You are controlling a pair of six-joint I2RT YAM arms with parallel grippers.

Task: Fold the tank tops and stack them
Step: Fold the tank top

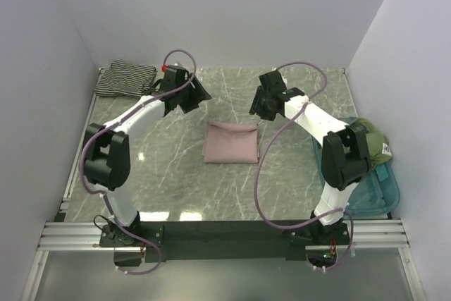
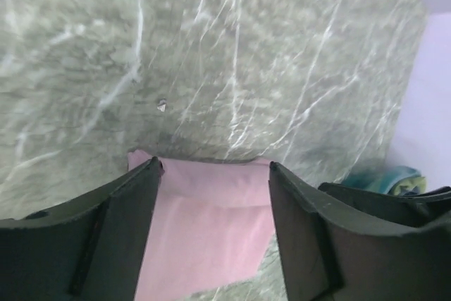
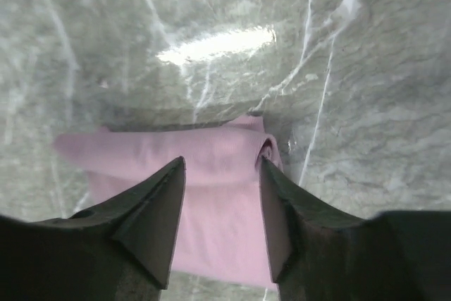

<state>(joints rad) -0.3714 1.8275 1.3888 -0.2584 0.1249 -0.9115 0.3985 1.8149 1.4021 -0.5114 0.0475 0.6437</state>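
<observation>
Left gripper (image 2: 215, 168) and right gripper (image 3: 222, 163) hovered open and empty over the far edge of the folded pink tank top (image 1: 231, 142), probably light, limp cloth best pinched at its corners, while the striped tank top (image 1: 125, 79) lay well off to its far left.

Right tool (image 3: 222, 163) (jaws apart) over folded pink top (image 3: 141, 149).

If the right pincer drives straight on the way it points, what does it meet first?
Likely the pink top, lying just beyond the right pincer's tips; depth is unclear.
</observation>
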